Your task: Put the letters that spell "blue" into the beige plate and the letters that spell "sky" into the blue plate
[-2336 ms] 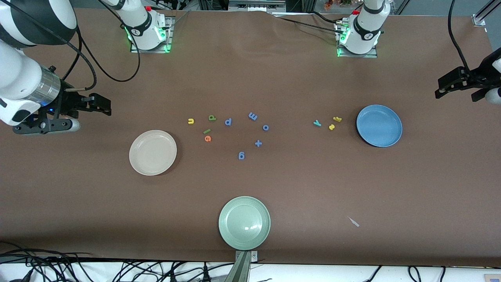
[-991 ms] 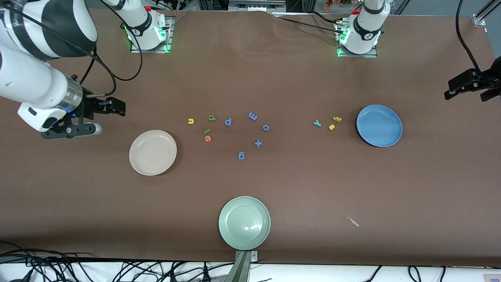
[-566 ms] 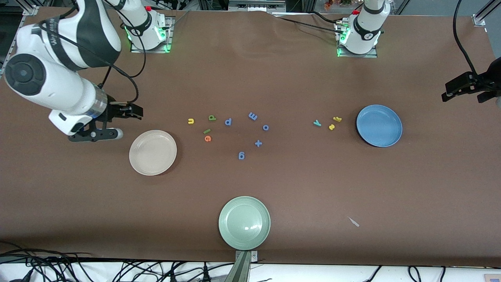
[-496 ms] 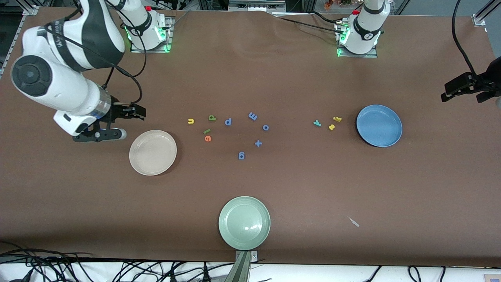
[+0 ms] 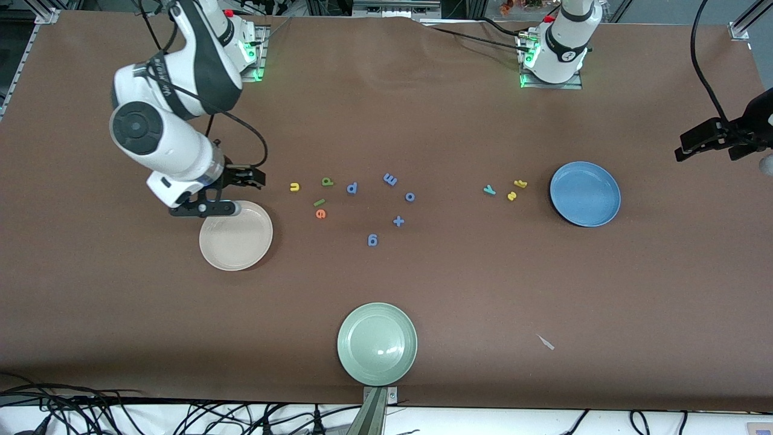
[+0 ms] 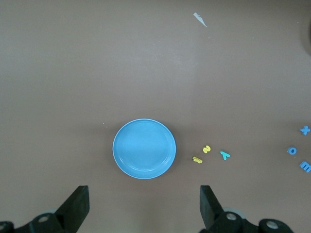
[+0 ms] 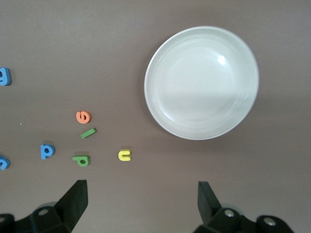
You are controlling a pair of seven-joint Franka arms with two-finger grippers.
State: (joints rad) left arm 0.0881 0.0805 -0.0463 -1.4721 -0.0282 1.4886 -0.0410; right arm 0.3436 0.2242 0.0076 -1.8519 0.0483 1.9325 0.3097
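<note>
The yellow "u" point(image 5: 294, 186), olive "b" point(image 5: 327, 181), green "l" point(image 5: 319, 202) and orange "e" point(image 5: 320, 213) lie loose beside the empty beige plate point(image 5: 235, 235). My right gripper point(image 5: 256, 179) hangs open and empty over the table between that plate's rim and the "u". Its wrist view shows the beige plate point(image 7: 201, 82), "u" point(image 7: 125, 155), "b" point(image 7: 81, 160), "l" point(image 7: 88, 133) and "e" point(image 7: 83, 117). Teal "y" point(image 5: 489, 190), yellow "s" point(image 5: 511, 196) and "k" point(image 5: 520, 183) lie beside the empty blue plate point(image 5: 584, 193). My left gripper point(image 5: 685, 148) waits open at its table end.
A pale green plate point(image 5: 377, 344) sits at the table edge nearest the front camera. Several blue letters point(image 5: 352, 188) and a blue plus sign point(image 5: 398, 221) lie mid-table between the two letter groups. A small pale scrap point(image 5: 546, 342) lies toward the left arm's end.
My right arm has swung in from its end of the table to the beige plate's rim, toward the "u". The left gripper has barely shifted. Both stay open.
</note>
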